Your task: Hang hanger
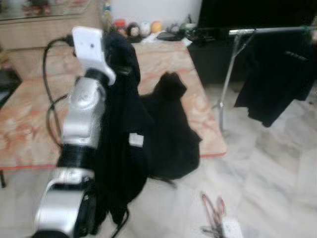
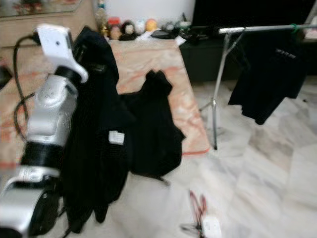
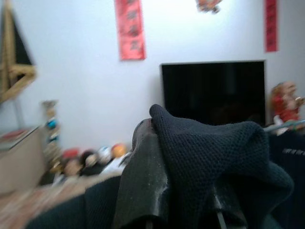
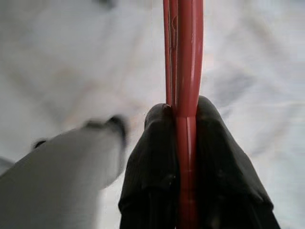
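My left arm (image 1: 84, 114) is raised in front of me with a black garment (image 1: 124, 139) hanging from its top down towards the floor. In the left wrist view, black knit cloth (image 3: 209, 152) lies over and between the black fingers (image 3: 143, 181) of the left gripper (image 3: 159, 126), which is shut on it. Low at the right, the red hanger (image 1: 213, 208) sticks out over the floor. My right gripper (image 4: 183, 112) is shut on the hanger's (image 4: 186, 57) thin red bars. A silver clothes rail (image 1: 267, 30) stands at the right, some way off.
A black shirt (image 1: 277, 84) hangs on the rail, whose pole (image 1: 225, 89) reaches down to the marble floor (image 1: 277, 178). A low table with an orange patterned top (image 1: 29, 124) lies ahead, another black garment (image 1: 171, 129) draped over its edge. A dark TV (image 3: 214, 90) stands behind.
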